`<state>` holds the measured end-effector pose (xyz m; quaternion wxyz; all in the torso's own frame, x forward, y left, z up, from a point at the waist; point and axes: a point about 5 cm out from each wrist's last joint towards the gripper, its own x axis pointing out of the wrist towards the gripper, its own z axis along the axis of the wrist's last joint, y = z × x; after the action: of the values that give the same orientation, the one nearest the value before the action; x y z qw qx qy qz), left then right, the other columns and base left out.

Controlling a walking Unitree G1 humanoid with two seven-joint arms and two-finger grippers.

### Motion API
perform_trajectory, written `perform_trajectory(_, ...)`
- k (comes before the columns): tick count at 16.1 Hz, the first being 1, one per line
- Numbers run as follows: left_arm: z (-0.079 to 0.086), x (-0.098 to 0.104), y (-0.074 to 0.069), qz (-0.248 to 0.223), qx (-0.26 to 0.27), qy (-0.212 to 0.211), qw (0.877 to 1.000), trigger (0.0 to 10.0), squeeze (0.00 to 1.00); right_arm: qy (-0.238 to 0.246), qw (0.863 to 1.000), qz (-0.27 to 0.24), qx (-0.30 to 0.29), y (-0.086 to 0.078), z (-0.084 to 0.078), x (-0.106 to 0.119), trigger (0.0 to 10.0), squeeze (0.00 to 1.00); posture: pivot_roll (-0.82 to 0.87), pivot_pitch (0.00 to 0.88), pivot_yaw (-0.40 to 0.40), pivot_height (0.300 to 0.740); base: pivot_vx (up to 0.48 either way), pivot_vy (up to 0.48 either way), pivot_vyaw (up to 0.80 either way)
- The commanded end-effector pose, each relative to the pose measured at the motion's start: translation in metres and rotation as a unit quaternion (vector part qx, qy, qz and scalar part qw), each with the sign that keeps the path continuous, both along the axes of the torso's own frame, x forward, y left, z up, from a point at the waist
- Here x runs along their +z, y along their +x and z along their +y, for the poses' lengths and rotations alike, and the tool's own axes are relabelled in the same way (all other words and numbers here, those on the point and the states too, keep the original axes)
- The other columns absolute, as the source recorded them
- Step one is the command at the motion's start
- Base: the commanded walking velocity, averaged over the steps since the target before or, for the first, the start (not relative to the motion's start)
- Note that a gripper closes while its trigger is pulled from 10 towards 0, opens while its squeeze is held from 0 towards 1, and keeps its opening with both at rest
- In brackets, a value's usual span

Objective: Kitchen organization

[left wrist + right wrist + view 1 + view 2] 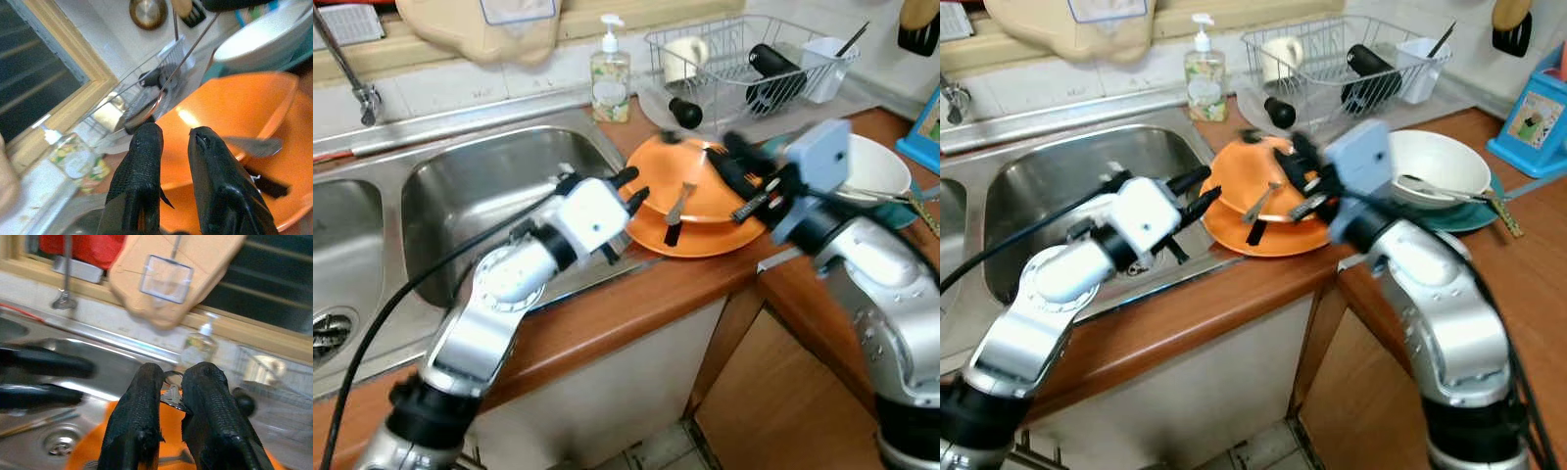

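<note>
Orange plates (pixel 705 211) stacked, left fingers (pixel 142 161) parted, right fingers (pixel 142 396) pinching spoon (pixel 172 394).

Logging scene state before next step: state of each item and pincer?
Left pincer: slightly open, empty, at the plates' edge.
Right pincer: shut on a metal utensil.
Orange plates: stacked on counter.
Knife: lying on plates.
White bowl: upright, utensil across it.
Dish rack: loaded.
</note>
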<state>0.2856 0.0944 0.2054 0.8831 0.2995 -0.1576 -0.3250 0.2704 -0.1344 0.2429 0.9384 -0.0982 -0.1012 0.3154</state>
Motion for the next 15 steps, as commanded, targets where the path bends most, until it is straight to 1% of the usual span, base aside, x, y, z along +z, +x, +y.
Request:
perform_trajectory(1,-0.002,0.001,0.004,-0.018,0.005,0.022,1.000,10.0,0.00,0.000,1.000,0.007,0.021,-0.004,0.006,-0.001,0.0,0.00,-0.16,0.000,0.058,0.740,0.000,0.000,0.00)
perform_trajectory(2,-0.002,0.003,0.006,-0.026,0.007,0.027,0.999,10.0,0.00,0.001,1.000,0.008,0.026,-0.005,0.009,-0.001,0.0,0.00,-0.16,0.000,0.062,0.740,0.000,0.000,0.00)
perform_trajectory(4,-0.006,0.004,0.013,-0.056,0.006,0.057,0.997,10.0,0.00,0.008,0.999,0.018,0.045,-0.008,0.017,0.001,0.0,0.00,-0.16,0.000,0.066,0.740,0.000,0.000,0.00)
perform_trajectory(6,-0.007,0.005,0.015,-0.069,0.005,0.067,0.995,10.0,0.00,0.007,0.998,0.023,0.054,-0.011,0.019,0.001,0.0,0.00,-0.16,0.000,0.066,0.740,0.000,0.000,0.00)
perform_trajectory(9,-0.009,0.003,0.017,-0.073,0.001,0.077,0.994,10.0,0.00,0.002,0.998,0.027,0.061,-0.012,0.022,0.001,0.0,0.00,-0.17,0.000,0.064,0.740,0.000,0.000,0.00)
perform_trajectory(11,-0.011,0.000,0.019,-0.081,0.005,0.088,0.993,10.0,0.00,0.000,0.997,0.031,0.076,-0.014,0.027,0.002,0.0,0.00,-0.16,0.000,0.058,0.740,0.000,0.000,0.00)
perform_trajectory(13,-0.012,0.001,0.020,-0.081,0.006,0.082,0.993,10.0,0.00,-0.005,0.995,0.037,0.090,-0.017,0.031,0.000,0.0,0.00,-0.16,0.000,0.056,0.740,0.000,0.000,0.00)
perform_trajectory(14,-0.012,-0.001,0.019,-0.076,0.000,0.083,0.994,6.9,0.00,-0.006,0.995,0.039,0.093,-0.017,0.032,-0.001,0.0,0.00,-0.16,0.000,0.057,0.740,0.000,0.000,0.00)
perform_trajectory(15,-0.012,-0.001,0.019,-0.076,0.000,0.084,0.994,2.7,0.00,-0.006,0.995,0.039,0.093,-0.017,0.032,-0.001,0.0,0.00,-0.16,0.000,0.057,0.740,0.000,0.000,0.00)
